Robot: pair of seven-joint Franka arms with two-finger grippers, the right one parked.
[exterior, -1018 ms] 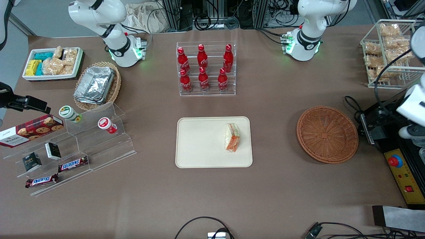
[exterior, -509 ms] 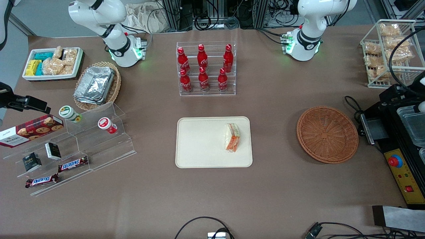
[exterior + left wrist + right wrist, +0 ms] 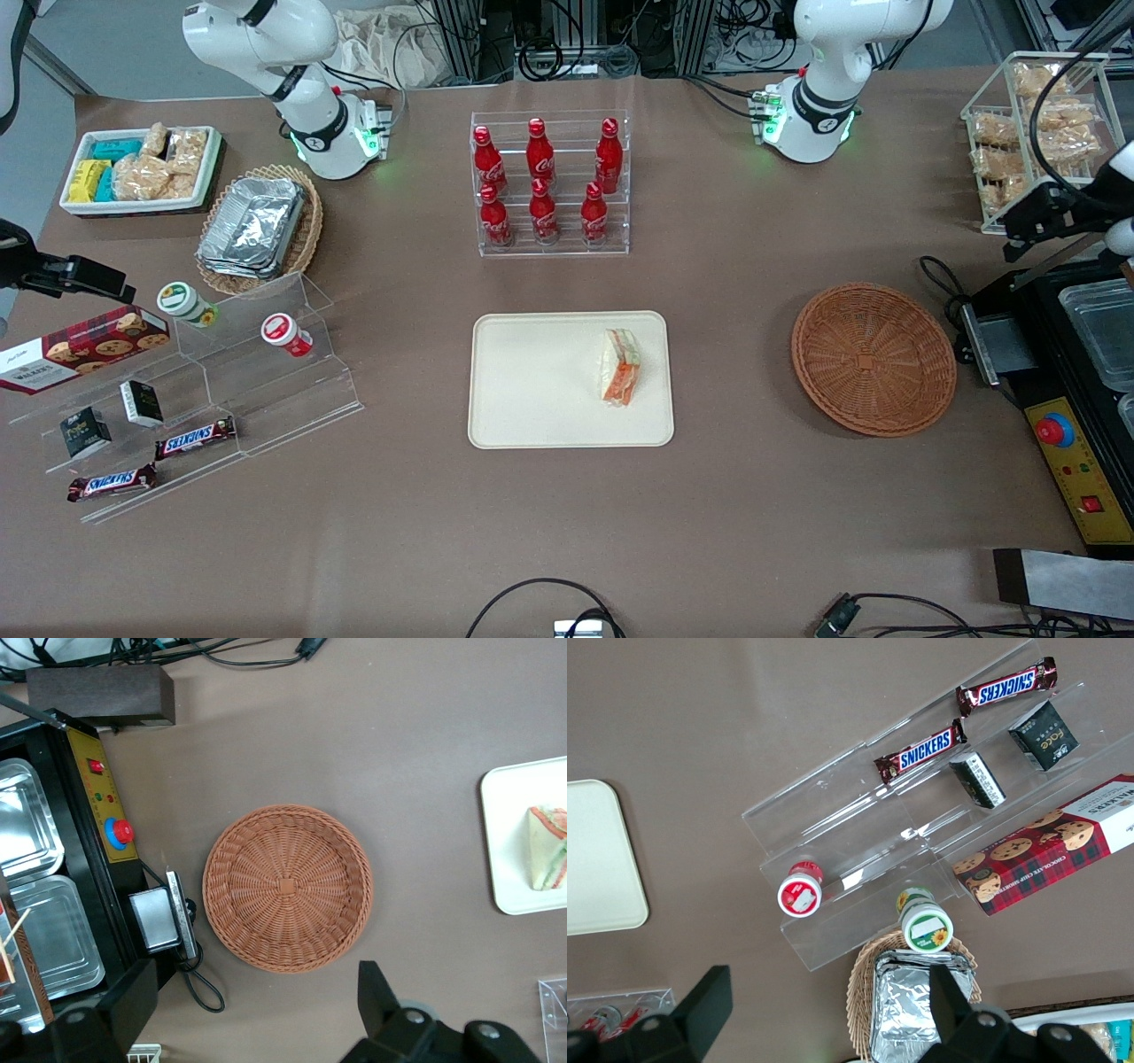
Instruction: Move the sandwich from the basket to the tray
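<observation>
The sandwich (image 3: pixel 620 367) lies on the tray (image 3: pixel 532 381), the basket (image 3: pixel 873 358) is empty, and the gripper (image 3: pixel 257 1014), fingers apart and holding nothing, hangs high above the basket, so little can go wrong unless a stray descent hits the wicker.

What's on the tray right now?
Only the sandwich lies on the tray; what is under it is hidden. The basket holds nothing. The open claw hangs above the basket, holding nothing.
</observation>
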